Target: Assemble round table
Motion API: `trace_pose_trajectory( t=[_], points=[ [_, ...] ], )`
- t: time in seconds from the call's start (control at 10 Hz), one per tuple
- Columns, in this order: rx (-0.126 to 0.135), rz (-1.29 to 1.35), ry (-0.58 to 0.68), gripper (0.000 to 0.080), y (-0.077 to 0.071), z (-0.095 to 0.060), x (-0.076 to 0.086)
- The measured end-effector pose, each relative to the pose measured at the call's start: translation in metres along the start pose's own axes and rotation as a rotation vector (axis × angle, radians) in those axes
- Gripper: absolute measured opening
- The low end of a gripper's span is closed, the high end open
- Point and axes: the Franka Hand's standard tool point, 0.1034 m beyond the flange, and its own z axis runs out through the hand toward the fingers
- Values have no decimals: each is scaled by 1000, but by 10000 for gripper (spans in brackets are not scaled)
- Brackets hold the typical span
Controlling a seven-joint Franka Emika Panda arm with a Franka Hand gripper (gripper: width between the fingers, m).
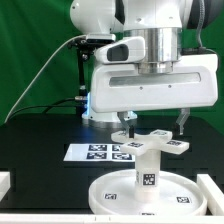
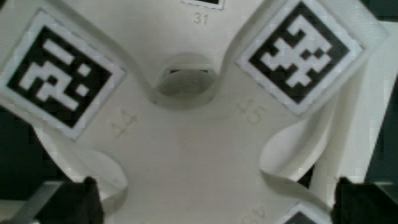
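The cross-shaped foot piece (image 1: 150,143) sits on top of the thick leg (image 1: 148,177), which stands upright at the middle of the large round disc (image 1: 112,196) at the front of the table. My gripper (image 1: 153,125) hangs just above the foot piece with its fingers (image 1: 125,124) spread wide, one on each side. In the wrist view the foot piece (image 2: 196,140) fills the frame, with two tags and a notch between them. My gripper (image 2: 217,205) is open, and the dark fingertips (image 2: 71,203) stand at either edge with the white part between them.
The marker board (image 1: 95,152) lies flat on the black table behind the disc. White raised rails (image 1: 6,185) sit at the table's front corners. The arm's base (image 1: 100,105) stands at the back before a green backdrop.
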Motion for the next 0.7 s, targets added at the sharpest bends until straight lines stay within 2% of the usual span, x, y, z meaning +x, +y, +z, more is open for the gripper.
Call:
trace_pose_trajectory(
  t=[0.3,0.6,0.7],
  points=[
    [-7,-11,5,649,7,11,-8],
    [-7,-12,-1,649,5,14,-10],
    [-6,14,-1,507,5,14,-10]
  ],
)
